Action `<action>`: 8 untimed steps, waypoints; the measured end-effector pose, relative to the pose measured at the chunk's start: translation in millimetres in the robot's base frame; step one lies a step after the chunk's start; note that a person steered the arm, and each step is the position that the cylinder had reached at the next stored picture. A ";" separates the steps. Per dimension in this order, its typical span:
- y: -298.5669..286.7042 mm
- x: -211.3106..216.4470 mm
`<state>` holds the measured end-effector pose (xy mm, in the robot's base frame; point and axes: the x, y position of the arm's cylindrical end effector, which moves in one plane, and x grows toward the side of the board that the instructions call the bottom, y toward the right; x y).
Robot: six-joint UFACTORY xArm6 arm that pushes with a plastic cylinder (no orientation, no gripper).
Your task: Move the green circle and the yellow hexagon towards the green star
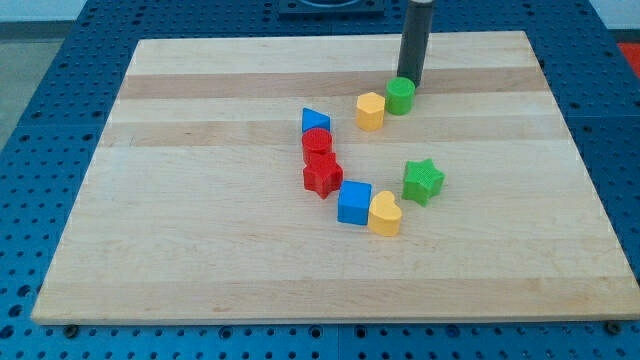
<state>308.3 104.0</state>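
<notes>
The green circle [400,96] stands in the upper middle of the wooden board [200,250]. The yellow hexagon [370,111] sits right next to it on its left, touching or nearly so. The green star [423,181] lies lower, to the view's right of centre, well apart from both. My tip [411,81] is at the top right edge of the green circle, touching it or very close behind it.
A blue triangle [315,121], a red circle [317,143] and a red star [322,175] form a column at centre. A blue cube [354,203] and a yellow heart [385,214] lie below, left of the green star.
</notes>
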 end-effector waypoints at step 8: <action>-74.4 -13.6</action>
